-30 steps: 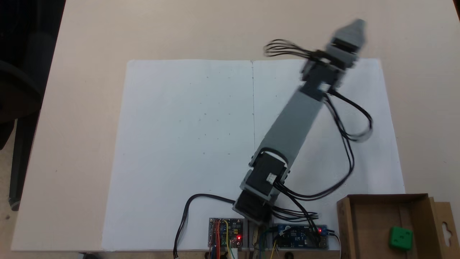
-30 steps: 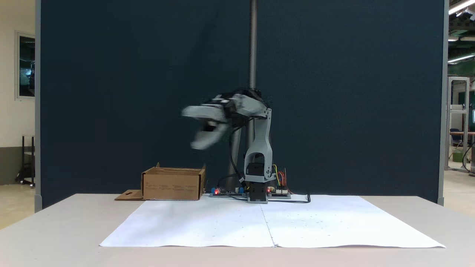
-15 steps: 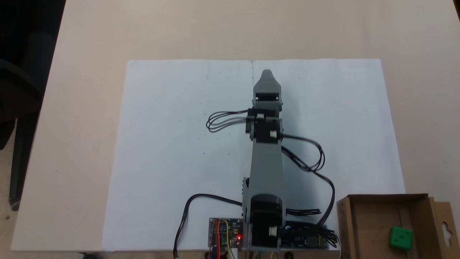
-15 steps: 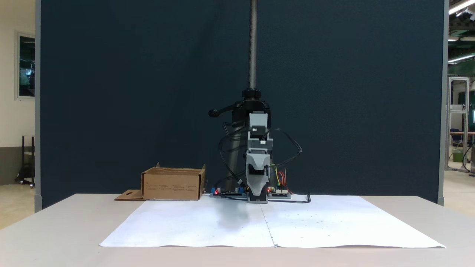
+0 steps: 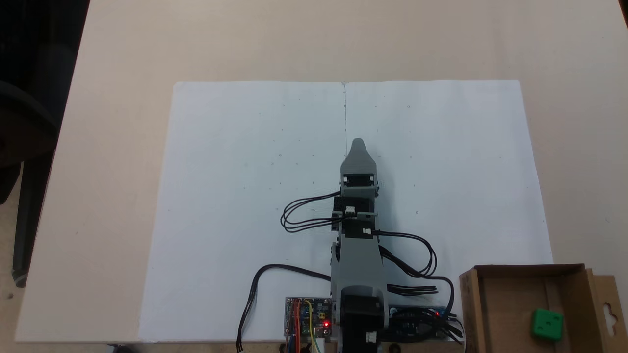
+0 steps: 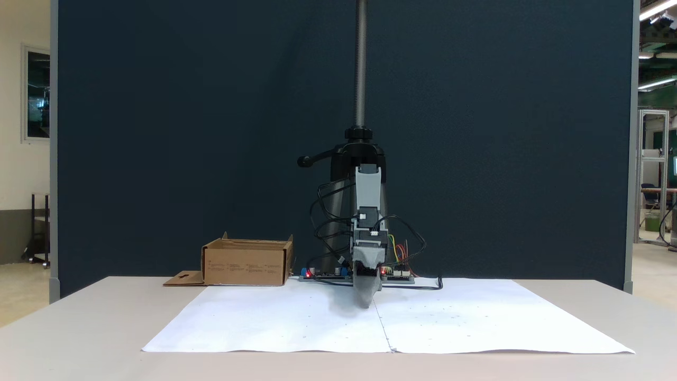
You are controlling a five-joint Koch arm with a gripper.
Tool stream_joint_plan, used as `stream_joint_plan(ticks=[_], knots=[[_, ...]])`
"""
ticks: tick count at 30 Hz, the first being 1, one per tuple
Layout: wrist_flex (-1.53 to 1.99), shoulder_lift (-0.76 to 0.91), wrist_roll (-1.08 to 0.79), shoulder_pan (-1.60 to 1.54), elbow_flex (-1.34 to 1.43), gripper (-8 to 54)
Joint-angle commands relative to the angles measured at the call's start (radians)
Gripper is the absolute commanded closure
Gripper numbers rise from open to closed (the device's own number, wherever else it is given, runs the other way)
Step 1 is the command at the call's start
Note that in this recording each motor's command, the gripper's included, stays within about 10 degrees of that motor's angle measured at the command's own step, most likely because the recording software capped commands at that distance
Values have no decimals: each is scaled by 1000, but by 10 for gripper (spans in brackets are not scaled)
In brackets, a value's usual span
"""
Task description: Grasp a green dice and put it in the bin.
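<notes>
The green dice [image 5: 547,324] lies inside the bin [image 5: 510,268], a brown cardboard box at the table's lower right corner in a fixed view. Seen from the front in the other fixed view, the bin [image 6: 246,262] stands left of the arm's base and its walls hide the dice. My gripper [image 5: 358,143] points along the paper's centre crease, far from the bin, with nothing in it. Its tip hangs just above the paper [image 6: 365,305]. A single tip shows in both fixed views, so the jaws' gap cannot be read.
White paper sheets [image 5: 245,196] cover the middle of the beige table [image 5: 122,59]. Circuit boards [image 5: 307,316] and black cables [image 5: 299,218] sit at the arm's base. The bin's flap [image 5: 608,309] with a hang-hole lies flat beside it. A dark panel [image 6: 476,132] stands behind.
The arm swung from the far right back to the centre line, then folded in and lowered its gripper close to the paper. The dice stayed in the bin.
</notes>
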Motion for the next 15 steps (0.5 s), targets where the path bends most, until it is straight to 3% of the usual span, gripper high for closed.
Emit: stream_joint_plan(ticks=[1, 15], knots=[[-167, 103, -32, -18, 64, 14], [-510, 103, -35, -32, 86, 4]])
